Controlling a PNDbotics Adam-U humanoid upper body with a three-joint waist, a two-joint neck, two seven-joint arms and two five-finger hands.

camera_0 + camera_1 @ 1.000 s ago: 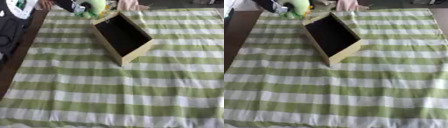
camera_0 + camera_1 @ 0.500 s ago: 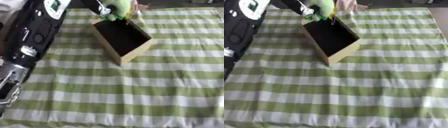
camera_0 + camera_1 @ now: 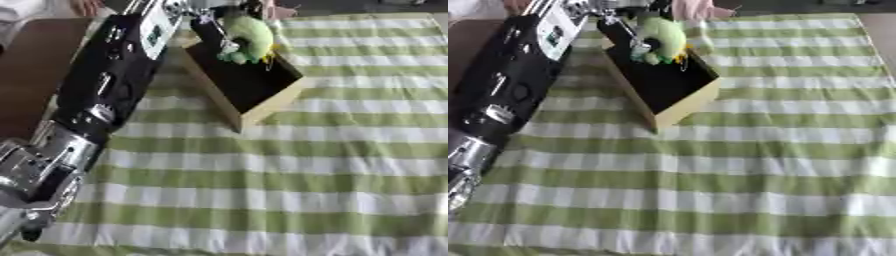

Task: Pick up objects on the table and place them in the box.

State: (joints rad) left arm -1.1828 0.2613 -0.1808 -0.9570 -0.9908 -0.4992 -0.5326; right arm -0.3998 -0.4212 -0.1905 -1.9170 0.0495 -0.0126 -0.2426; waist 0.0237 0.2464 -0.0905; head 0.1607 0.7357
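A green plush toy [image 3: 248, 36] with a bit of yellow hangs over the far end of the wooden box [image 3: 273, 102], whose inside is black. My left hand [image 3: 203, 11] reaches in from the upper left and its fingers are curled on the toy's top. The black and silver left arm [image 3: 109, 85] runs down the left side of the view. The box lies askew on the green and white striped cloth [image 3: 289, 180]. My right hand shows in neither view.
Bare brown table [image 3: 31, 75] shows left of the cloth. A person's hand [image 3: 86, 6] and something pink [image 3: 696, 9] sit at the far edge beyond the box. The wide stretch of cloth near and right of the box carries nothing.
My left arm has swung in and to the right, carrying the green toy from beyond the box's far corner to above its far end.
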